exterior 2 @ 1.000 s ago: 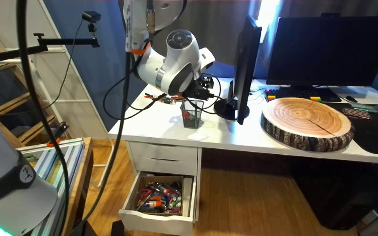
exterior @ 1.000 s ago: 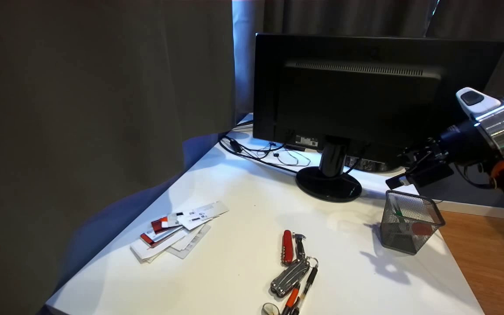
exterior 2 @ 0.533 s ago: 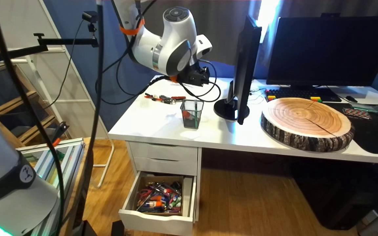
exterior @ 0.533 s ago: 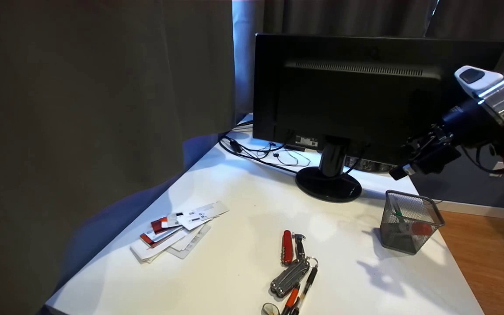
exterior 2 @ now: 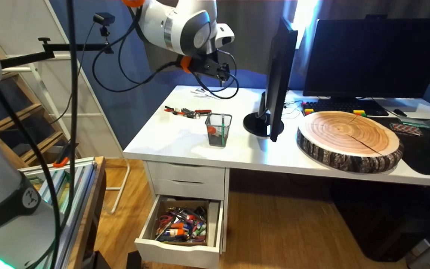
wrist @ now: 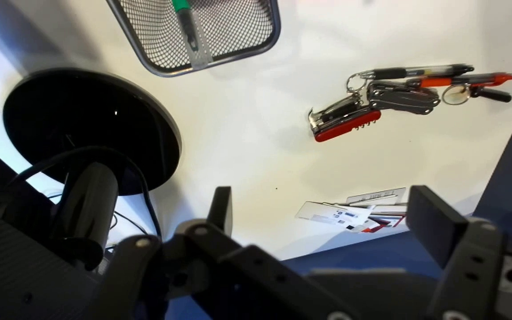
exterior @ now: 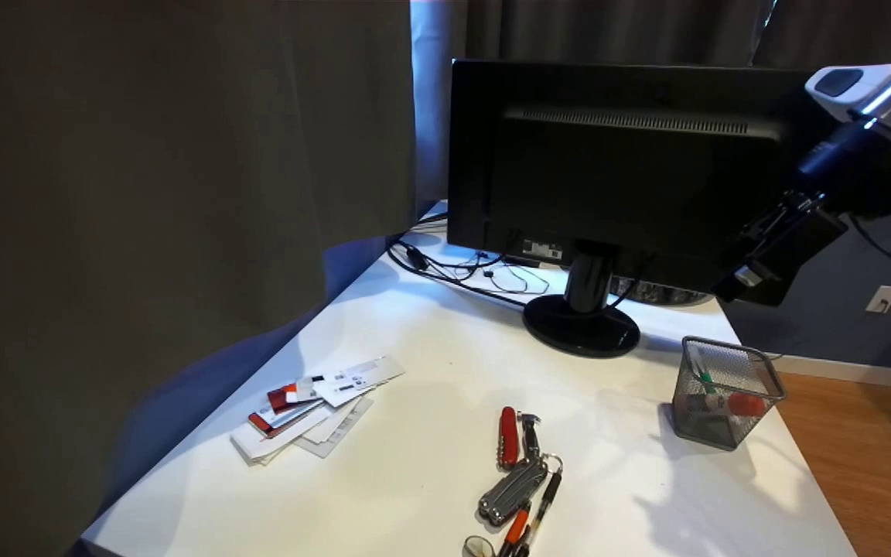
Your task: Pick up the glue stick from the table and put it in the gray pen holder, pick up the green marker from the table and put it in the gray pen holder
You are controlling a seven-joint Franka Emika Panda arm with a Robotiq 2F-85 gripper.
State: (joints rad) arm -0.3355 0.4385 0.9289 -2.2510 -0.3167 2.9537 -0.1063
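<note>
Hovering, tool spread wide; gray pen holder below it holds glue stick, seen only in both exterior views, orange-red end, plus tilted green marker, clear-ended.

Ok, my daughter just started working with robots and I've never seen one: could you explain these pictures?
The machine is a white robot arm ending in a black two-fingered gripper. Two pictures come from cameras outside the robot; the wrist view comes from a camera on the arm's wrist, so the fingers show low in it.

The white table bears a black monitor and a gray mesh pen holder; the green marker and orange glue stick are inside the holder. A red pocketknife, a metal multi-tool, two pens and some cards or papers lie there too.

The fingers stand apart; nothing is held.
</note>
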